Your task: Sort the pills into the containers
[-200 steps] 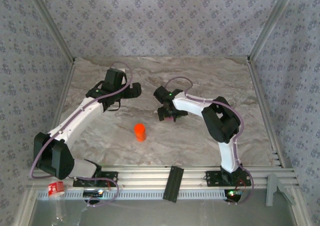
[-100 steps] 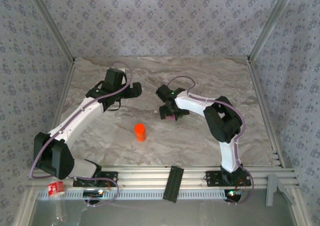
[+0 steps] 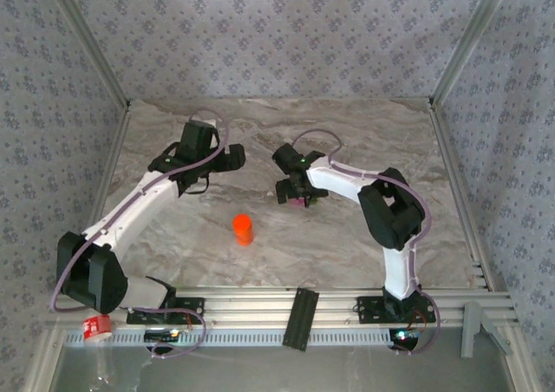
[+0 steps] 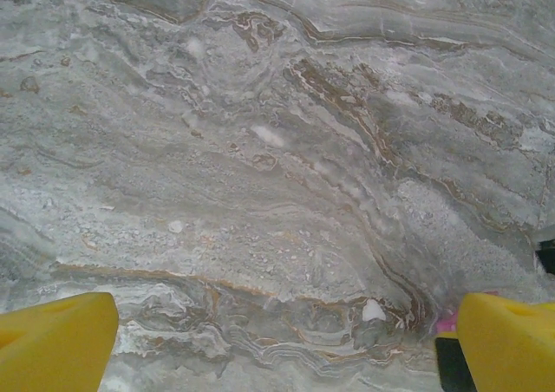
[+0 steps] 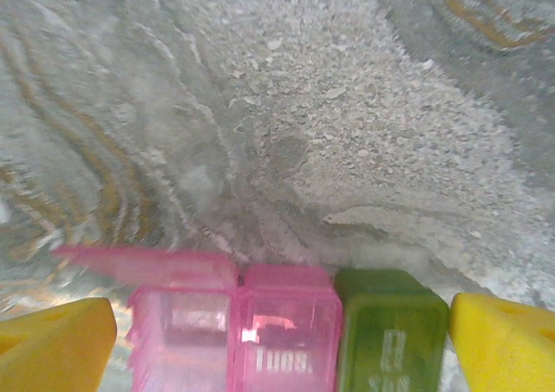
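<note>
The containers (image 5: 286, 331) are a joined row of translucent pink compartments and one olive-green compartment (image 5: 390, 327), lying on the marble table. My right gripper (image 5: 282, 349) is open, with a yellow finger on each side of the row. In the top view that gripper (image 3: 299, 194) hangs low over a pink speck, the containers (image 3: 302, 202). My left gripper (image 4: 282, 344) is open above bare marble. A small white fleck in the marble lies near its right fingertip (image 4: 507, 340). From above, the left gripper (image 3: 227, 158) is at the table's middle left.
An orange bottle (image 3: 243, 229) stands upright in front of both grippers, near the table's middle. A flat black bar (image 3: 300, 317) lies across the metal rail at the near edge. Patterned walls close the table in on three sides.
My right gripper has shifted slightly to the right and back over the containers, and its elbow swung right. The left arm and the orange bottle stayed put.
</note>
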`<action>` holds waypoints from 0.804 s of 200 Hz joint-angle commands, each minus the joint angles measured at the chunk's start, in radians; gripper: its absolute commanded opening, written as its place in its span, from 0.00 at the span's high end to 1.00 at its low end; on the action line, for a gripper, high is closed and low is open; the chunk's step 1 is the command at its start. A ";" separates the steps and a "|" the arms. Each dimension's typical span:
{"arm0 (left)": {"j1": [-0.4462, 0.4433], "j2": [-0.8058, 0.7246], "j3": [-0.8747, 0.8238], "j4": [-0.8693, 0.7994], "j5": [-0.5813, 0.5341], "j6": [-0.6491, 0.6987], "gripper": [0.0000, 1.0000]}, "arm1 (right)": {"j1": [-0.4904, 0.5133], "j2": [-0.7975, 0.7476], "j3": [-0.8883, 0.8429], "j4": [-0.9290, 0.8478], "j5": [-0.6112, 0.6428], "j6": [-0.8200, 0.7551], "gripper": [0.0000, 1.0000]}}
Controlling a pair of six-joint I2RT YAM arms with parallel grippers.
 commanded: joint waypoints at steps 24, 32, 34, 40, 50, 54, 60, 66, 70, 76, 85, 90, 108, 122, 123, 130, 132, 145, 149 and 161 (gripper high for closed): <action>0.035 -0.098 -0.026 0.017 -0.071 -0.071 0.00 | 0.043 -0.156 0.033 -0.010 0.014 -0.047 0.00; 0.042 -0.111 -0.032 0.019 -0.082 -0.083 0.01 | 0.048 -0.163 0.043 -0.016 0.015 -0.056 0.00; 0.044 -0.115 -0.034 0.019 -0.083 -0.086 0.00 | 0.052 -0.166 0.048 -0.017 0.015 -0.061 0.00; 0.051 -0.126 -0.041 0.021 -0.095 -0.101 0.00 | 0.059 -0.171 0.057 -0.022 0.017 -0.064 0.00; 0.060 -0.149 -0.056 0.027 -0.118 -0.127 0.00 | 0.071 -0.180 0.069 -0.026 0.017 -0.072 0.00; 0.061 -0.157 -0.061 0.023 -0.138 -0.144 0.00 | 0.074 -0.184 0.073 -0.026 0.015 -0.075 0.00; 0.064 -0.170 -0.065 0.004 -0.171 -0.168 0.00 | 0.082 -0.191 0.080 -0.026 0.008 -0.085 0.00; 0.069 -0.181 -0.070 -0.009 -0.197 -0.178 0.00 | 0.091 -0.199 0.086 -0.026 0.002 -0.091 0.00; 0.073 -0.187 -0.072 -0.013 -0.202 -0.175 0.00 | 0.097 -0.206 0.090 -0.027 -0.004 -0.095 0.00; 0.078 -0.193 -0.076 -0.023 -0.216 -0.176 0.00 | 0.105 -0.213 0.096 -0.026 -0.010 -0.100 0.00; 0.083 -0.199 -0.080 -0.040 -0.235 -0.180 0.00 | 0.120 -0.225 0.108 -0.029 -0.029 -0.113 0.00; 0.087 -0.200 -0.078 -0.054 -0.245 -0.181 0.00 | 0.130 -0.232 0.118 -0.033 -0.044 -0.120 0.00; 0.094 -0.204 -0.081 -0.102 -0.286 -0.207 0.00 | 0.167 -0.250 0.146 -0.049 -0.083 -0.145 0.00; 0.104 -0.206 -0.082 -0.127 -0.285 -0.205 0.00 | 0.198 -0.261 0.168 -0.065 -0.119 -0.161 0.00; 0.104 -0.206 -0.083 -0.127 -0.287 -0.204 0.00 | 0.199 -0.262 0.169 -0.066 -0.121 -0.163 0.00; 0.106 -0.204 -0.083 -0.143 -0.295 -0.212 0.00 | 0.216 -0.262 0.181 -0.076 -0.139 -0.169 0.00; 0.106 -0.204 -0.084 -0.147 -0.298 -0.219 0.00 | 0.221 -0.262 0.184 -0.080 -0.142 -0.170 0.01; 0.109 -0.215 -0.100 -0.153 -0.331 -0.260 0.00 | 0.253 -0.259 0.210 -0.105 -0.154 -0.178 0.01; 0.110 -0.223 -0.112 -0.147 -0.342 -0.272 0.00 | 0.263 -0.256 0.218 -0.113 -0.160 -0.181 0.01; 0.119 -0.265 -0.159 -0.100 -0.360 -0.313 0.00 | 0.284 -0.251 0.226 -0.123 -0.168 -0.180 0.02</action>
